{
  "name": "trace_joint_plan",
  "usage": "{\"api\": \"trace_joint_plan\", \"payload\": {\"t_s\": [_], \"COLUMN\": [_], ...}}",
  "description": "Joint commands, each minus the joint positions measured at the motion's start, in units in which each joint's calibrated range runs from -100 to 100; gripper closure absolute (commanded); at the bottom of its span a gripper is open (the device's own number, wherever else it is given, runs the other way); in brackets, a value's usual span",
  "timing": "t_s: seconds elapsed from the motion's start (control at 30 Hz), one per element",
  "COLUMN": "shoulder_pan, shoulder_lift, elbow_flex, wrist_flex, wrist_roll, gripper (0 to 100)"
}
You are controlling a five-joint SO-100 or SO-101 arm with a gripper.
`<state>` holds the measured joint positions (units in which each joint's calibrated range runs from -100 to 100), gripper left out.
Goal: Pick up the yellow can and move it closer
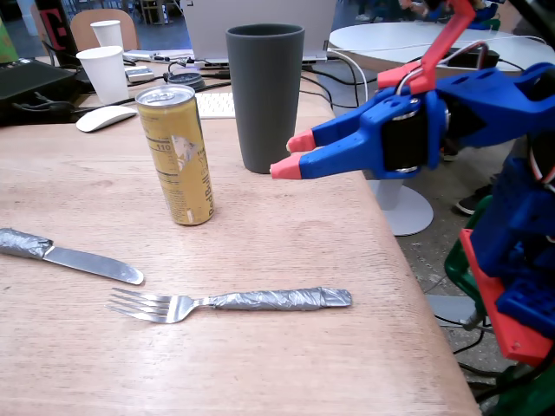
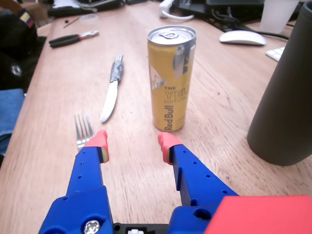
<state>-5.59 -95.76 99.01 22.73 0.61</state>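
Observation:
The yellow can (image 1: 178, 156) stands upright on the wooden table, a slim gold can with a silver top and dark lettering; the wrist view shows the yellow can (image 2: 171, 78) just beyond the fingertips. My blue gripper (image 1: 293, 154) with red-tipped fingers hovers to the can's right in the fixed view, above the table and apart from the can. In the wrist view my gripper (image 2: 133, 145) is open with nothing between its fingers, the can a little ahead and slightly right of the gap.
A tall dark grey cup (image 1: 264, 95) stands just right of the can, close to the gripper. A taped fork (image 1: 230, 302) and a knife (image 1: 74, 255) lie in front. White cups (image 1: 104, 74), a mouse (image 1: 105, 118) and cables sit behind.

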Motion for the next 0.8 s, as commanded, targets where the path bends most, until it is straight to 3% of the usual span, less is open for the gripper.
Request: {"api": "trace_joint_plan", "payload": {"t_s": [0.0, 0.5, 0.6, 0.77], "shoulder_pan": [-0.2, -0.2, -0.3, 0.2], "shoulder_lift": [-0.5, 0.5, 10.7, 26.6], "elbow_flex": [0.5, 0.5, -0.3, -0.3], "wrist_flex": [-0.1, -0.2, -1.6, -22.5], "wrist_roll": [0.0, 0.0, 0.1, 0.1], "gripper": [77, 77, 77, 77]}}
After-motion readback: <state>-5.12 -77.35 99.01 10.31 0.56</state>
